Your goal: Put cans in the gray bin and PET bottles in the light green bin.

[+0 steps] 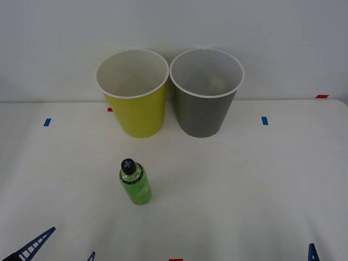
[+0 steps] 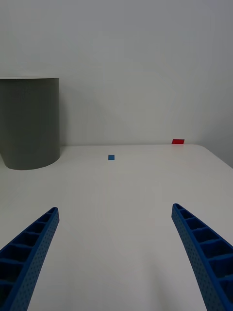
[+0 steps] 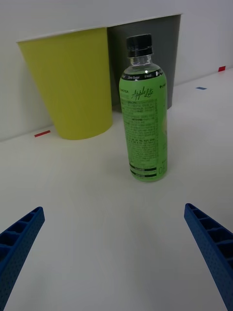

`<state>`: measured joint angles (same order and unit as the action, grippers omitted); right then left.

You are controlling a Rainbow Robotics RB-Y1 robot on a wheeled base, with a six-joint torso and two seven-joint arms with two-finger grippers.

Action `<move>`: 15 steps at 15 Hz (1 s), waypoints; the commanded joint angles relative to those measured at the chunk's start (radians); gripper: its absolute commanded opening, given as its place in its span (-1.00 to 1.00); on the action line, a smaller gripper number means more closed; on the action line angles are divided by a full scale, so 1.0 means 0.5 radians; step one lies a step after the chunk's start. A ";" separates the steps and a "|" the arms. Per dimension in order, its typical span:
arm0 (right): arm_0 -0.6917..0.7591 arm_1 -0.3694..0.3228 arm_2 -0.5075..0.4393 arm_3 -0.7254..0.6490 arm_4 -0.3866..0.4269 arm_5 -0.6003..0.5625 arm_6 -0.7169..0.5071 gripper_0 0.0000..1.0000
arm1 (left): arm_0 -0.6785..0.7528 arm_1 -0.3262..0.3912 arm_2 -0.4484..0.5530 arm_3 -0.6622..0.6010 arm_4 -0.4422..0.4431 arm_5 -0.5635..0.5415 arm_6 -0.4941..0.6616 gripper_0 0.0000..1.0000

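Your left gripper point(image 3: 114, 257) sits low at the near table edge, fingers spread, empty | PET bottle point(image 1: 135, 182) upright just ahead of it, in front of light green bin point(image 1: 134, 100) | gray bin point(image 1: 205, 98) touching it on the right | right gripper point(image 2: 116, 257) near edge, spread wide, empty

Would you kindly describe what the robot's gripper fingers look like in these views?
Both the left gripper and the right gripper have two bright blue fingers. Each finger is long and tapers toward its tip, with an open ribbed lattice of cells along one face and a finely dotted texture on the side.
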<state>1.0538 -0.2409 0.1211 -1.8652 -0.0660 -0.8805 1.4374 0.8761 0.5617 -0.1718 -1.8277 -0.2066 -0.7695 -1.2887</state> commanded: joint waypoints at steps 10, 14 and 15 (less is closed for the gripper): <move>0.000 0.000 0.000 0.000 0.000 0.000 0.000 0.56 | -0.504 0.233 -0.316 0.017 0.067 0.149 -0.012 1.00; 0.000 0.000 0.000 0.000 0.000 0.000 0.000 0.57 | -0.663 0.260 -0.393 0.014 0.109 0.247 -0.009 1.00; 0.000 0.000 0.000 0.000 0.000 0.000 0.000 0.57 | -0.694 0.260 -0.396 0.017 0.125 0.275 -0.006 1.00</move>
<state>1.0538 -0.2409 0.1211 -1.8653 -0.0660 -0.8805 1.4373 0.5444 0.6912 -0.3679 -1.8198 -0.1514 -0.6459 -1.2931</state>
